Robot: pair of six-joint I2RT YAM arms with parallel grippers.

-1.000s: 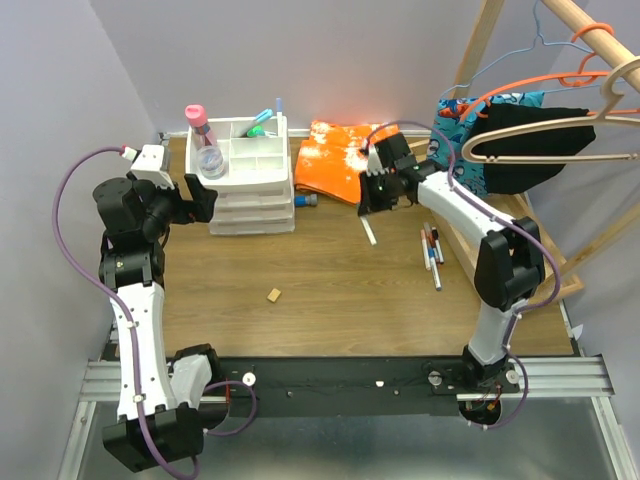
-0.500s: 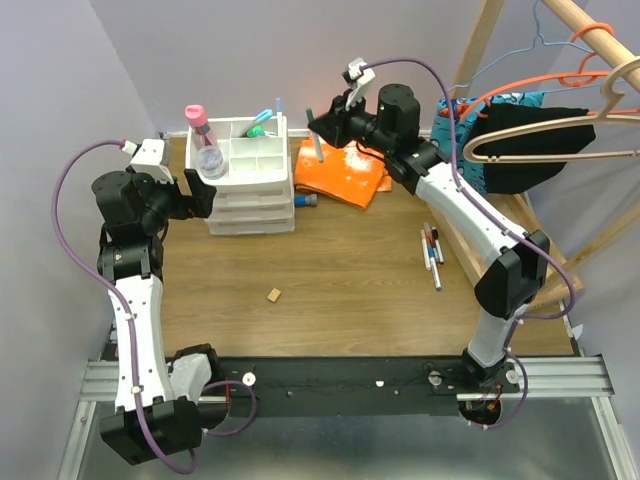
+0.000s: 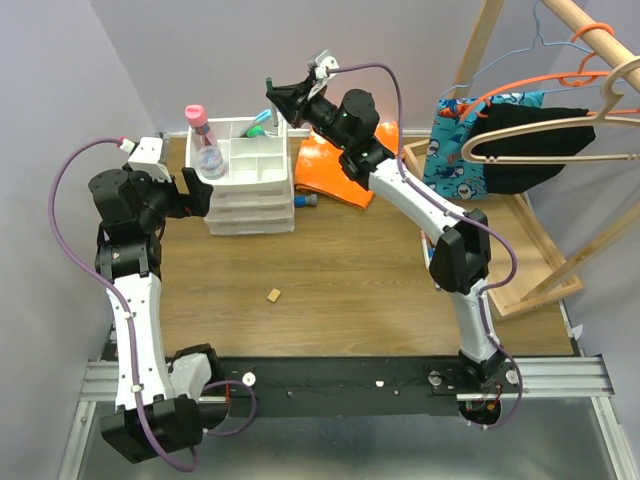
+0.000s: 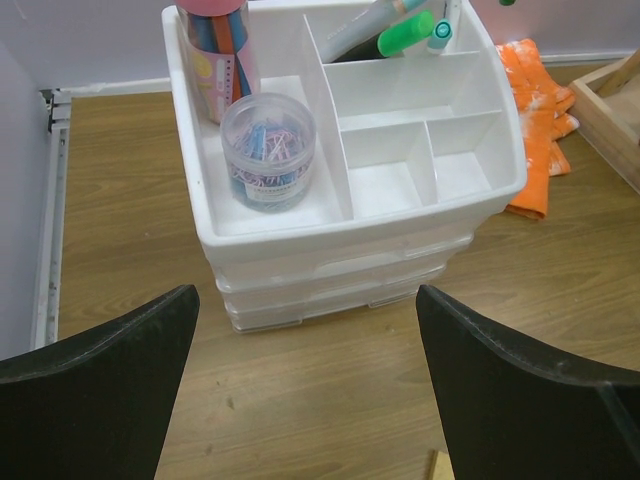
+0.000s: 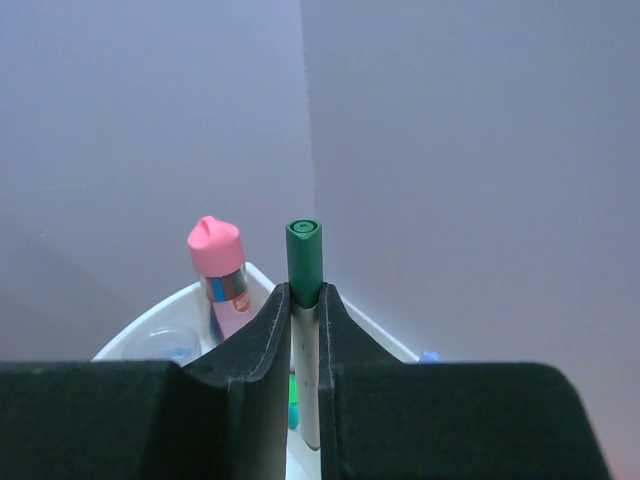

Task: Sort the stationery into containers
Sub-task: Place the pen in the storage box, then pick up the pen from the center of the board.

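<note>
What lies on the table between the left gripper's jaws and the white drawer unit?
Nothing: the left wrist view shows only bare wooden table between the open left gripper and the drawer unit.

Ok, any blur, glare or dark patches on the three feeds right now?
Top view: evenly lit, sharp, soft shadows. Left wrist view: drawer unit crisp, no glare; the open left claw is a dark, featureless foreground. Right wrist view: the green-capped pen in the right claw is sharp, the pink-capped bottle behind slightly soft; the claw blocks the lower frame.
</note>
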